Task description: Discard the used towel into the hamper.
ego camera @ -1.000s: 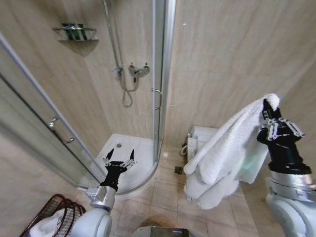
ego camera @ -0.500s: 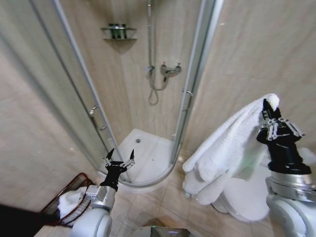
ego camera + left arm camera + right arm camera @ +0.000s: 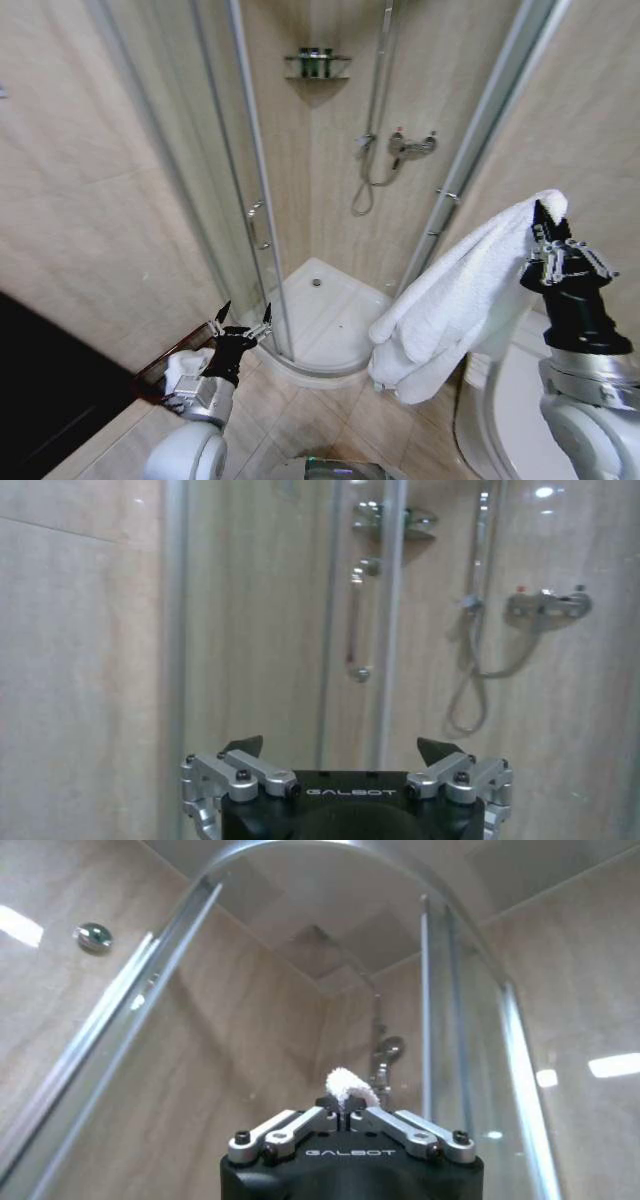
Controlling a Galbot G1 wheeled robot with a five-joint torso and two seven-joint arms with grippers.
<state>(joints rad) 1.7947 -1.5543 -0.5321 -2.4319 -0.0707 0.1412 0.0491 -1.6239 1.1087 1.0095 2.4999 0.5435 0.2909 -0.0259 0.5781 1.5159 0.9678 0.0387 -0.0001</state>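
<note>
The right gripper (image 3: pixel 546 232) is raised at the right of the head view, its fingers clenched on the top edge of the white towel (image 3: pixel 455 300); in the right wrist view a tuft of towel (image 3: pixel 347 1084) pokes up between the closed fingertips (image 3: pixel 345 1119). The towel hangs down from that grip in thick folds, its lower end hanging clear of the floor and just in front of the shower enclosure's (image 3: pixel 330 330) white tray. Right of the towel, a white toilet (image 3: pixel 505 400) sits partly hidden by the arm.

The left gripper (image 3: pixel 243 318) hangs low with its fingers spread apart and nothing between them; the left wrist view shows the same gap (image 3: pixel 343 751), facing the shower's glass door and chrome rail.

The hamper (image 3: pixel 170 372) stands on the tiled floor left of the shower enclosure, just beside and partly behind the left gripper, well apart from the towel. Something white already lies in it. Open tiled floor runs between hamper and towel along the shower's curved base. A dark surface (image 3: pixel 40 390) borders the hamper's far left.
</note>
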